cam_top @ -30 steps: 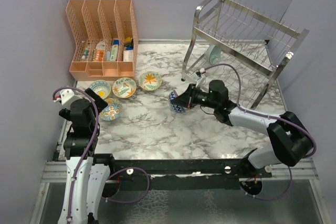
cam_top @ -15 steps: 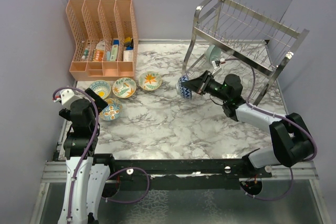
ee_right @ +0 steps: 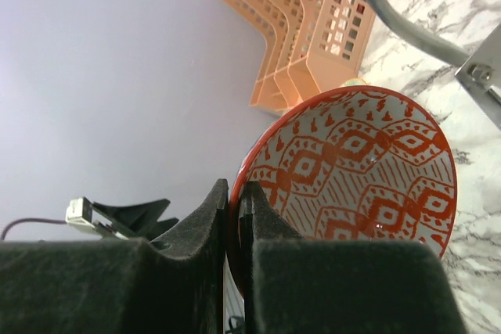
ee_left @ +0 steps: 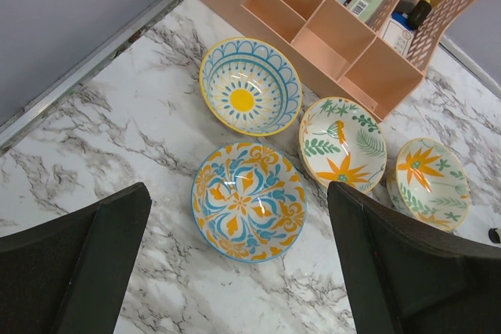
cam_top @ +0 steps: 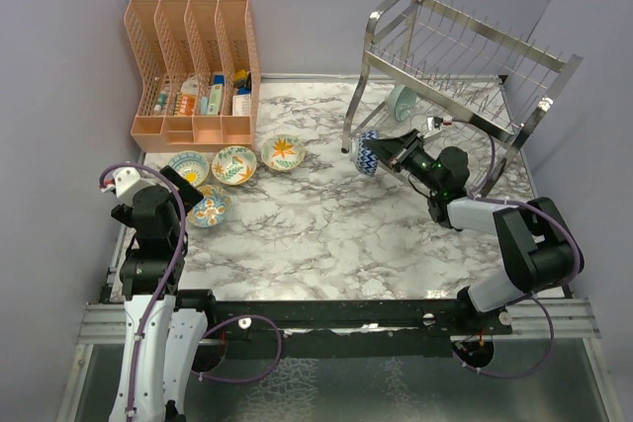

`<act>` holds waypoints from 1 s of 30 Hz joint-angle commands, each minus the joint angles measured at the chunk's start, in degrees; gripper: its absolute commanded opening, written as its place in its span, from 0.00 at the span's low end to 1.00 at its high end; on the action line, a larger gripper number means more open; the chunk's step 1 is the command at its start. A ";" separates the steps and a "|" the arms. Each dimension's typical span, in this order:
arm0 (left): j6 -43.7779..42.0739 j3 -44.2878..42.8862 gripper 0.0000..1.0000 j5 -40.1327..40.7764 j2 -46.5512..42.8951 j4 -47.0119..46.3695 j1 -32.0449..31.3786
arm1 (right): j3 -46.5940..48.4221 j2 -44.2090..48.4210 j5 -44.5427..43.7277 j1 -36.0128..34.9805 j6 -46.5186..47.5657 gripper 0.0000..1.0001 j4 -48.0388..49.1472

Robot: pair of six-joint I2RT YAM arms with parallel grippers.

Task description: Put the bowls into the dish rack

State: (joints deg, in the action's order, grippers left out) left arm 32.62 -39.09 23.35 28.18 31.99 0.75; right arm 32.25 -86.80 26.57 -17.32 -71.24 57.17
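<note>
step: hauling red bowl [ee_right: 352, 162] to dish rack [cam_top: 465, 56] | right gripper [ee_right: 235, 209] pinching its rim, bowl airborne by the front leg [cam_top: 356, 111] | next: probably slot it between prongs [cam_top: 463, 104] | left gripper [ee_left: 239, 267] wide open

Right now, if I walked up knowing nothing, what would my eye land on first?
Probably the right gripper pinching a red patterned bowl on edge, just in front of the silver dish rack at the back right, which holds a pale teal bowl. Next, four colourful bowls clustered on the marble table at the left, beside a peach organizer.
</note>
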 commanded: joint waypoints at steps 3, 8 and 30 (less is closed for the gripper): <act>-0.63 -0.92 0.99 -1.46 0.47 -0.70 0.48 | 0.80 -4.74 -5.47 1.40 -6.06 0.01 18.74; -0.68 -0.77 0.99 -1.84 0.52 -0.79 0.48 | 3.10 -7.95 -7.83 3.05 -6.87 0.01 21.24; -1.23 -0.73 0.99 -3.20 3.37 -1.25 0.69 | 7.47 -24.65 -21.99 10.21 -8.76 0.01 44.37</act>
State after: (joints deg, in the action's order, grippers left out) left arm 32.21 -39.09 21.45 31.07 31.81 0.95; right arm 37.36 -110.83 9.52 -8.12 -79.48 80.99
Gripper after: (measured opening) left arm 0.991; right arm 0.064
